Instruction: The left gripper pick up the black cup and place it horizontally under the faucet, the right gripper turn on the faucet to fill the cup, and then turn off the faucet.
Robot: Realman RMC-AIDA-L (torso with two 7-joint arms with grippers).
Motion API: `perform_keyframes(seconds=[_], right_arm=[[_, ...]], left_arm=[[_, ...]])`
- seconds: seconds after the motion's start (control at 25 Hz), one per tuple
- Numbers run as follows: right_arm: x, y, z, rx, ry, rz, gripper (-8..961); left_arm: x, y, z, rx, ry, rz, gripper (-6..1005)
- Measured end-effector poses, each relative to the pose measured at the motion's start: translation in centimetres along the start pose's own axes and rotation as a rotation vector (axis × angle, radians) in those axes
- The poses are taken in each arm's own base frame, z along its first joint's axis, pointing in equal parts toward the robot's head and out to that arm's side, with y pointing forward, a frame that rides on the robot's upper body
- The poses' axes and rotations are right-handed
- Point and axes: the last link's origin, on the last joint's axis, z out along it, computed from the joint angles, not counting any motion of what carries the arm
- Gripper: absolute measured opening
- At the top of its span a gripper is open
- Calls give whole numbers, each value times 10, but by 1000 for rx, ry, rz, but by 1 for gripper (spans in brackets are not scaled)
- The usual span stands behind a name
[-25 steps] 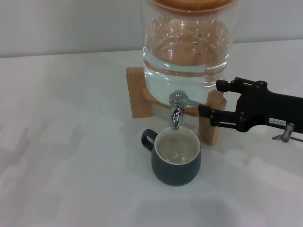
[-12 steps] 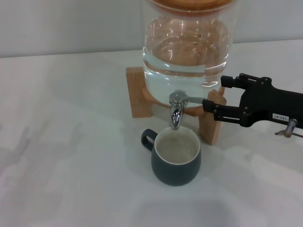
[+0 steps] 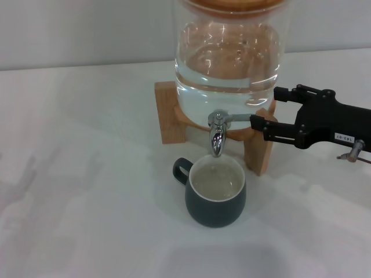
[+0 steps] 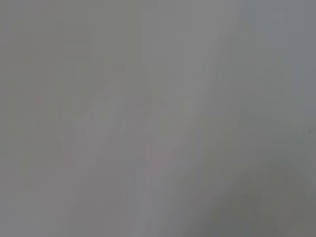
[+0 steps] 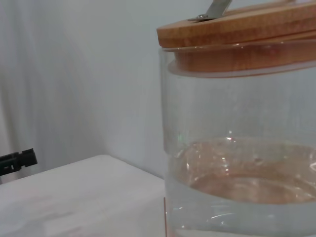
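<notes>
While the black cup (image 3: 215,196) stands upright directly below the spout of the faucet (image 3: 217,134), liquid is seen inside its cream interior, its loop handle turned away from the right gripper (image 3: 262,110). That gripper is held level at the far side of the dispenser from the cup's handle, its two long fingers spread apart, the nearer one laid against the tip of the thin lever and the farther one close beside the glass dispenser (image 3: 228,52); nothing is clamped between them. The wooden stand (image 3: 171,113) is seen under the jar, one leg just below the gripper's fingers. On the white table (image 3: 81,174) no left gripper is shown, and nothing recognisable is offered by its wrist camera. In the right wrist view the jar, its wooden lid (image 5: 237,24) and the water line are shown. Placement of the cup is judged done and filling well advanced; whether water is running cannot be told, and closing of the lever is judged to be under way.
</notes>
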Motion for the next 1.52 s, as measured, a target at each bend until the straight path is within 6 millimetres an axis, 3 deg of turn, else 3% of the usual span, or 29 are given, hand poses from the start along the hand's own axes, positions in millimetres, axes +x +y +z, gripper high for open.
perform_keyframes(seconds=[0.48,0.72,0.96,1.12,1.28,1.52], right_arm=[[-2,2,-1,-22,-17,10,790],[-4,3,-18,-89,-34,16,790],[-2,-4,-59,-181,-112,5,790],[8,-19,-100,-155,-246,37,790],[28,-33,-133,-35,-340,62,787],[67,-38,-154,159,-399,85,785]], left_arm=[[1,-2,-1,10,3,0,787],[1,-2,0,14,7,0,787],[3,-4,1,20,13,8,787],[5,-6,1,33,26,18,787],[10,-11,2,53,48,34,787],[21,-22,0,107,97,61,787]])
